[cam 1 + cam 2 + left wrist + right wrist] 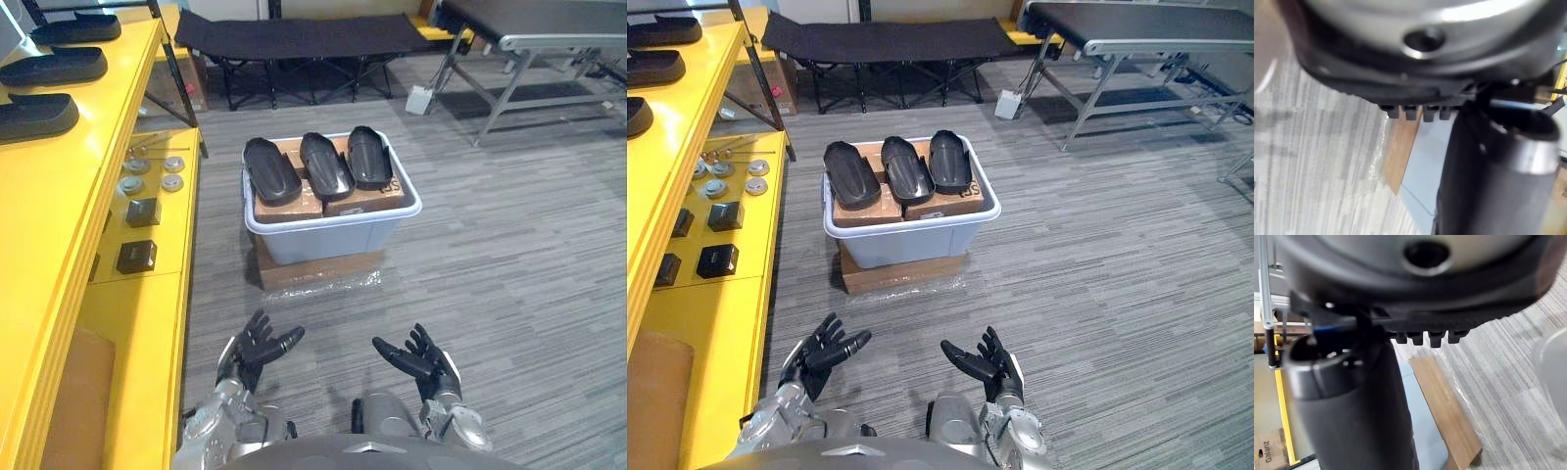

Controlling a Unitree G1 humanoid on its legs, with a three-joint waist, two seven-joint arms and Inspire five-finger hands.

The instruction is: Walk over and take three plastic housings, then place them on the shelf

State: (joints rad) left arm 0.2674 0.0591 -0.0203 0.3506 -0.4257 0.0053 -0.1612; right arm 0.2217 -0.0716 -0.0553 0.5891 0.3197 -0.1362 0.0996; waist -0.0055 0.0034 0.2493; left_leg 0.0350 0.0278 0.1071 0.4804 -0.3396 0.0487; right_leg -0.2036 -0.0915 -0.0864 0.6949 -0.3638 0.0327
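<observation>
Three black plastic housings [271, 169] [326, 164] [369, 156] lie side by side on cardboard boxes inside a grey tub [333, 233] straight ahead on the floor. The tub rests on a flat cardboard box [318, 269]. My left hand [255, 349] and right hand [421, 357] hover low in front of me, well short of the tub, fingers spread and holding nothing. The yellow shelf [59, 196] runs along my left side. More black housings [37, 116] [54, 67] sit on its top level.
Small metal discs [153, 174] and dark blocks [136, 257] lie on the shelf's lower level. A black folding cot [294, 39] stands behind the tub, a grey metal table [549, 39] at the far right. Open grey carpet [509, 274] stretches to the right.
</observation>
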